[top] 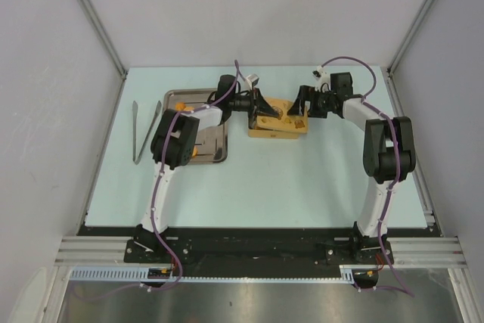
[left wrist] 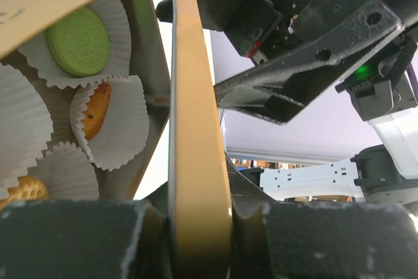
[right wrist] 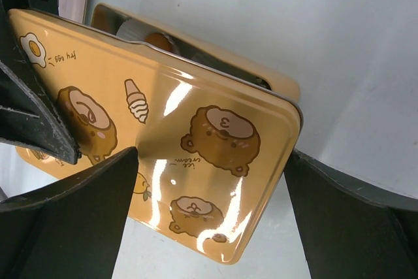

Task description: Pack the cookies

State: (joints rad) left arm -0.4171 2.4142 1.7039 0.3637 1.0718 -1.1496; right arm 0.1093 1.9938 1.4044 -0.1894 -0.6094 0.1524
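Note:
A yellow tin (top: 277, 133) stands mid-table. Its bear-printed lid (top: 278, 117) is tilted over it. My left gripper (top: 265, 110) is shut on the lid's left edge, which shows edge-on in the left wrist view (left wrist: 196, 129) between the jaws (left wrist: 199, 227). Inside the tin, white liners hold a green cookie (left wrist: 78, 40) and orange cookies (left wrist: 96, 110). My right gripper (top: 301, 107) is open. In its wrist view it (right wrist: 209, 207) straddles the lid's (right wrist: 170, 135) right end without gripping it. The tin's base (right wrist: 196, 50) shows behind the lid.
A metal tray (top: 215, 150) lies left of the tin, partly under my left arm, with an orange cookie (top: 179, 105) at its far corner. Metal tongs (top: 144, 132) lie at the far left. Grey walls enclose the table.

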